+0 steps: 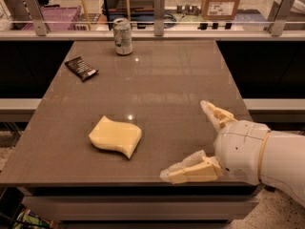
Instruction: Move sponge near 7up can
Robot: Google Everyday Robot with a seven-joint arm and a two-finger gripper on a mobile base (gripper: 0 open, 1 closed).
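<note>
— Well apart from the 7up can (123,36), almost straight toward the near edge from it, our sponge (116,137) lies flat on the table (190,70).
— And our gripper (185,140)?
— About as far from the can as the sponge is, but off to the can's right as we look. Its fingers are spread wide with nothing between them.
— How do we expect the sponge to handle?
— Light and soft, we judge. It is thick foam that gives under a squeeze, with nothing slippery or breakable about it. We'd take it across its narrower span, one pad on each long wavy edge, and close gently so it doesn't buckle.
— Anything by the can to mind?
— A black snack packet (81,68) lies left of the can, a little nearer us. The can itself looks easy to tip.
</note>
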